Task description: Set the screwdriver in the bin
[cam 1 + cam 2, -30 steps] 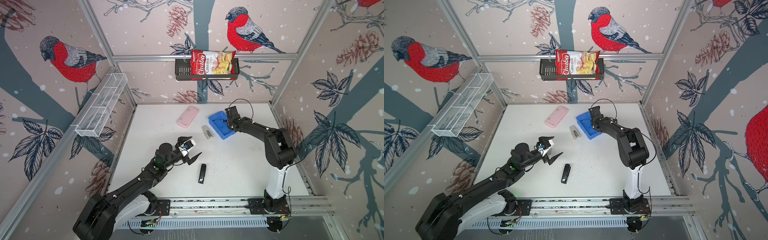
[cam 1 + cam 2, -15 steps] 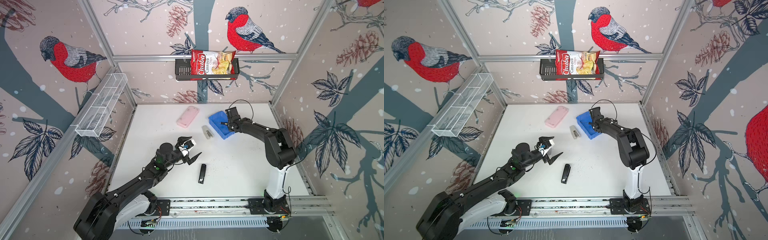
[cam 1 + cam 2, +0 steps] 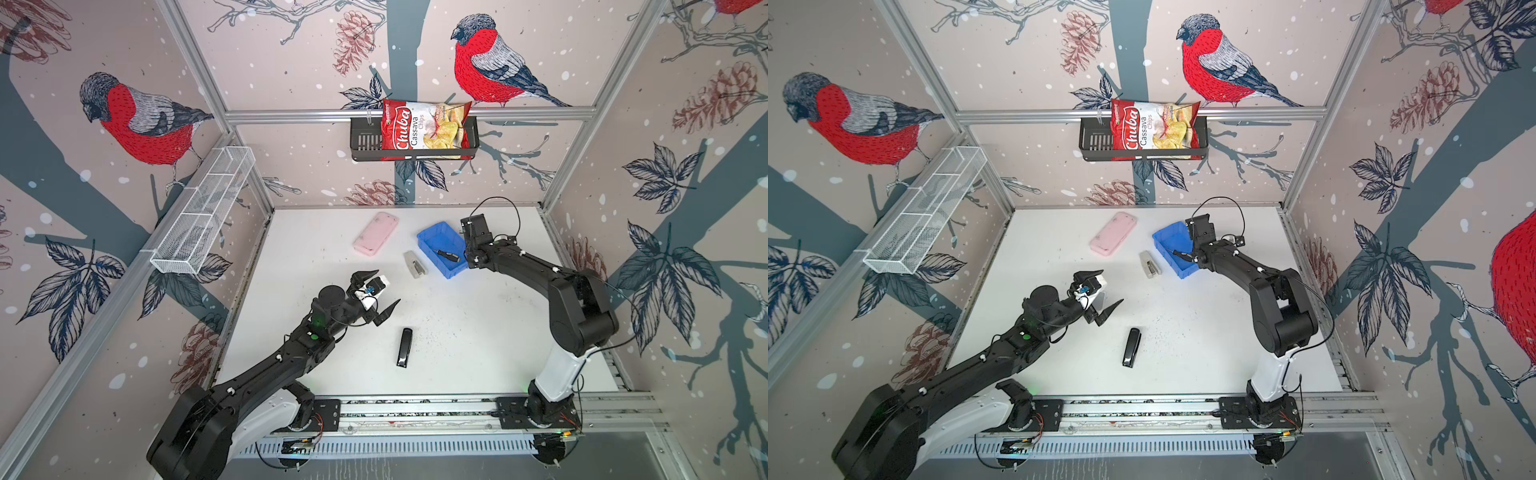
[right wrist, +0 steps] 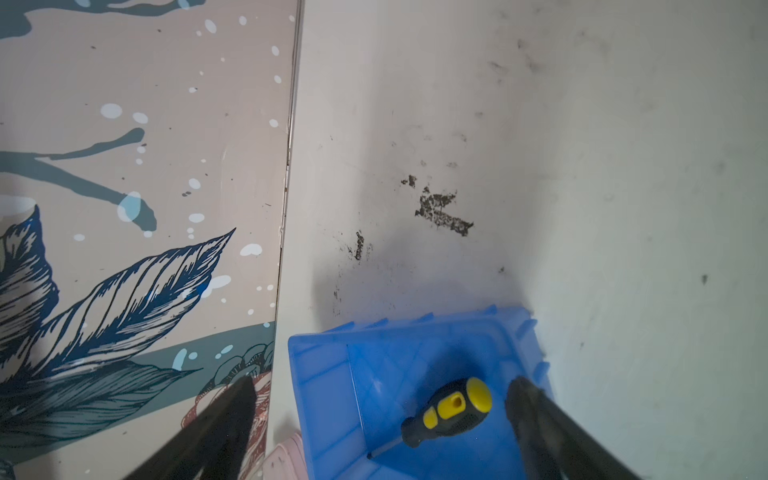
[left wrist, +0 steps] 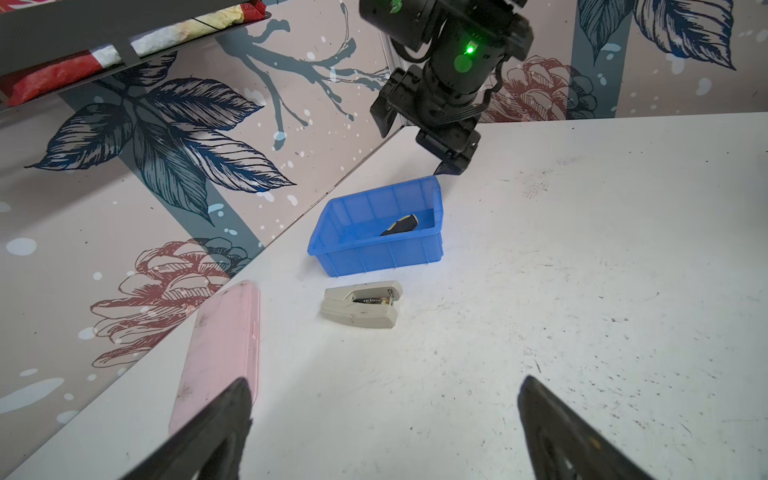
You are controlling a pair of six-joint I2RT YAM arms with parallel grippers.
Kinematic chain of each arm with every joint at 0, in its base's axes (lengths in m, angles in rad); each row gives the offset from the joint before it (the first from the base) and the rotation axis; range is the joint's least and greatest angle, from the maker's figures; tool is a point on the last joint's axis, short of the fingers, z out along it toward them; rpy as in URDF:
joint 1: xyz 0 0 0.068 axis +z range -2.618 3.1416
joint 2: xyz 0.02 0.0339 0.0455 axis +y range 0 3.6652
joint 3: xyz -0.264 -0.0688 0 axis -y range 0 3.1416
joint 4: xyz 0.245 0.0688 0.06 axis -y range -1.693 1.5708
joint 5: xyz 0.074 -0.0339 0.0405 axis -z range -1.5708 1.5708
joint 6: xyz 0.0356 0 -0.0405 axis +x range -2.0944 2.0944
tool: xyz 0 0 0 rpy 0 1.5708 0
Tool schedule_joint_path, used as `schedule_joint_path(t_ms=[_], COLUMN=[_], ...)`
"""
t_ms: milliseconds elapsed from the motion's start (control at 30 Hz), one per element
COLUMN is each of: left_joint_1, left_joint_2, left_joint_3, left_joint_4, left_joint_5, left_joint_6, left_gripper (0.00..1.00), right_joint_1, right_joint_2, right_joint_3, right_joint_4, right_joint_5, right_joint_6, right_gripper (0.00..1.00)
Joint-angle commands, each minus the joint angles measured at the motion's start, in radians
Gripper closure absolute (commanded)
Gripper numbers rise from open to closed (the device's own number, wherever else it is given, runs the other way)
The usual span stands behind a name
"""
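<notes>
On the far right part of the white table (image 3: 457,332), the bin (image 3: 432,240) sits just right of a grey stapler (image 3: 415,264), and the screwdriver (image 3: 448,254) lies inside it on the floor, toward the bin's right side. The right wrist view shows the screwdriver (image 4: 451,411) lying flat on the blue floor, its thin shaft pointing away from the black-and-yellow handle. The right gripper (image 4: 382,388) hangs over the bin (image 4: 324,374) with its fingers (image 4: 536,411) spread wide, one on each side of the handle. A gap shows between each finger and the handle, so nothing is gripped.

From the left wrist view the black handle of the screwdriver (image 5: 401,224) peeks above the near wall of the bin (image 5: 374,253), with the right arm's wrist above the bin's far corner.

The left gripper (image 3: 386,286) is well apart from the bin, above the table's middle left. Its fingers (image 5: 224,419) are also spread wide and hold nothing.

A pink case (image 3: 376,232) lies left of the bin, toward the far wall. A black stapler (image 3: 404,347) lies on the near middle of the table, just right of the left gripper. On the far wall, a black rack (image 3: 363,143) holds a bag of chips (image 3: 424,131), and a white wire basket (image 3: 203,218) hangs on the left wall.
</notes>
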Motion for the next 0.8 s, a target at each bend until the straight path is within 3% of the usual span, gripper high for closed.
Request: schedule_joint_path(t_ms=[0,367,767], left_joint_1=[0.022,0.135,0.235], left_joint_2=[-0.004,-0.014,-0.015], left_joint_3=[0.003,0.011,-0.004], left_joint_4=[0.022,0.024,0.069], left_joint_5=[-0.027,-0.028,-0.123], left_joint_6=[-0.021,-0.054,-0.124], left_gripper=[0.02,0.02,0.02], right_joint_1=[-0.001,-0.032,-0.072], right_joint_2=[-0.048,-0.241,-0.435], right_joint_3=[-0.034,-0.167,-0.339], right_joint_4=[0.059,0.204,0.438], right_joint_5=[0.082,0.096,-0.037], right_joint_6=[-0.138,-0.483,-0.964], right_gripper=[0.00,0.00,0.00])
